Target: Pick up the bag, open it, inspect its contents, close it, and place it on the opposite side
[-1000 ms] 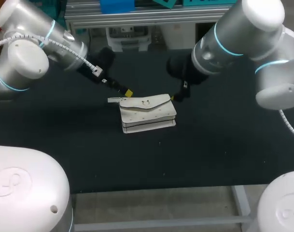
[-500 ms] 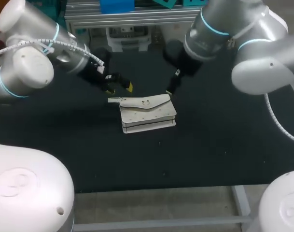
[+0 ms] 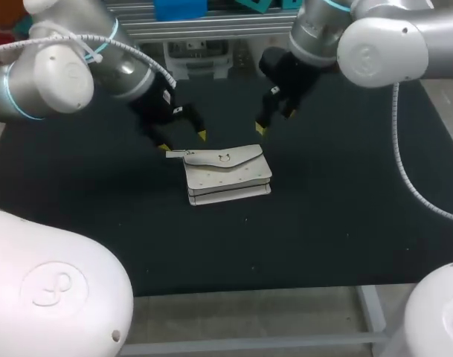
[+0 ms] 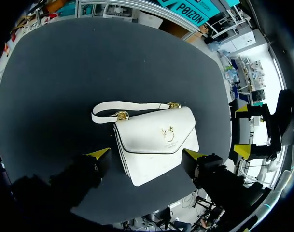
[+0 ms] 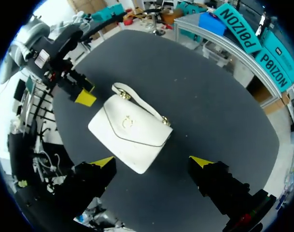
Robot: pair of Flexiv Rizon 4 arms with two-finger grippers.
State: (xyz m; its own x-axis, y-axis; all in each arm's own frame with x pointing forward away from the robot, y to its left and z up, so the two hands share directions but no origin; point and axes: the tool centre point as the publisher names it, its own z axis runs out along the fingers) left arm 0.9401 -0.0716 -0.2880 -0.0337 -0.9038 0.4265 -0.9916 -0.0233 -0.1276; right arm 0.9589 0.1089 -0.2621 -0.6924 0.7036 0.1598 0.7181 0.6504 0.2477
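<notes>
Bag lies on the dark surface with its flap down, under and between the two grippers. It is white, with a pointed front flap, a small gold clasp at the flap's middle, gold rings at its top corners, and a white strap lying along its top edge. Left gripper hangs over the strap end, fingers spread, holding nothing. Right gripper hangs beside the other end, likewise spread; it seems clear of the bag, though its height is hard to judge.
</notes>
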